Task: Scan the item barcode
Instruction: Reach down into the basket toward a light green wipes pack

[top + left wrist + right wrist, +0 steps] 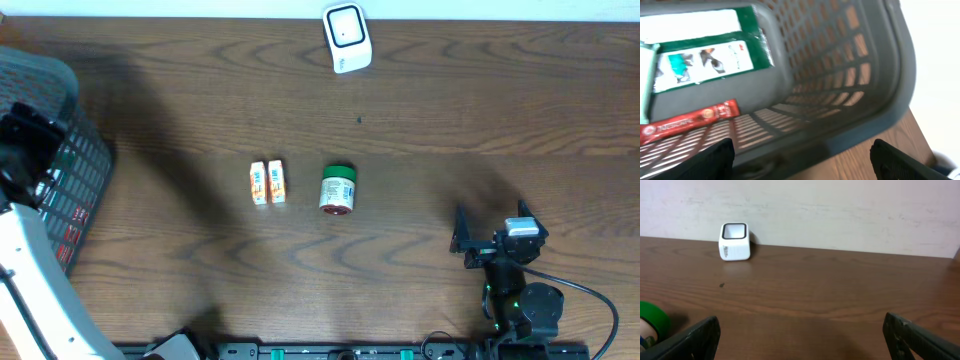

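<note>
**Open jaws over the basket: a poor pick or a hidden barcode are the main risks**

Overhead: the left arm (30, 250) reaches over the grey basket (85, 150) at the table's left edge. The scanner (347, 38) stands at the far edge, well apart from it. Two small boxes (267, 183) and a green-lidded jar (338, 190) lie mid-table. An item carried from the basket to the scanner has far to travel, so a weak hold could drop it.

Left wrist: the left gripper (800, 150) is spread wide and empty, just above the basket's near rim. Inside lie a green-and-white box (700, 55) and a red sachet (687, 120), probably the items to scan. The sachet lies flat on the solid floor beside the mesh wall, so the fingers may scrape the mesh or slide off it. No barcode shows in this blurred view, and a grasp could end up covering it.

Right wrist: the right gripper (800, 330) is released wide, holds nothing and faces the scanner. The jar's lid shows at the left edge. The jar seems to lie on its side, so a leftward swing could send it rolling.
</note>
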{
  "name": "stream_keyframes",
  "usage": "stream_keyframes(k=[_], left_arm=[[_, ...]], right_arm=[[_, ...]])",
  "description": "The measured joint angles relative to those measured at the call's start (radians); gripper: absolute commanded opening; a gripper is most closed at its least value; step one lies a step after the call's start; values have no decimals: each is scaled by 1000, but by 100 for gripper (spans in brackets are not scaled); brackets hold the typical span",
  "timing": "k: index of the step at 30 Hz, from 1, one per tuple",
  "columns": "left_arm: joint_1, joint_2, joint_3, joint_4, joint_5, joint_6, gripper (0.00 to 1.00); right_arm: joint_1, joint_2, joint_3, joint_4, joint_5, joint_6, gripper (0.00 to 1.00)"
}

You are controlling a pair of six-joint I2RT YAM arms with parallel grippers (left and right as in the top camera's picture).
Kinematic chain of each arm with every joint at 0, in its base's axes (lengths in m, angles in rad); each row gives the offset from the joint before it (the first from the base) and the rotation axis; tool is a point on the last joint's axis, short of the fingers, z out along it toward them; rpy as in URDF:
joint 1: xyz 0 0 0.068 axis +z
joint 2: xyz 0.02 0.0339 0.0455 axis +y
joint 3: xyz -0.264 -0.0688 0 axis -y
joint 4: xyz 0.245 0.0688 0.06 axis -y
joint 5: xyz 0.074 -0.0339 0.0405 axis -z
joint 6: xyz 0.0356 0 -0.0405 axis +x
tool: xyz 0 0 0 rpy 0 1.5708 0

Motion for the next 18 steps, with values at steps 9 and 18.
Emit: stream_keyframes(k=[9,18], left_arm=[[-81,63,0,89,1,-45,88],[-85,78,0,137,39,-91,87]], right_arm=[[0,0,0,0,0,0,99],[0,0,0,0,0,0,99]])
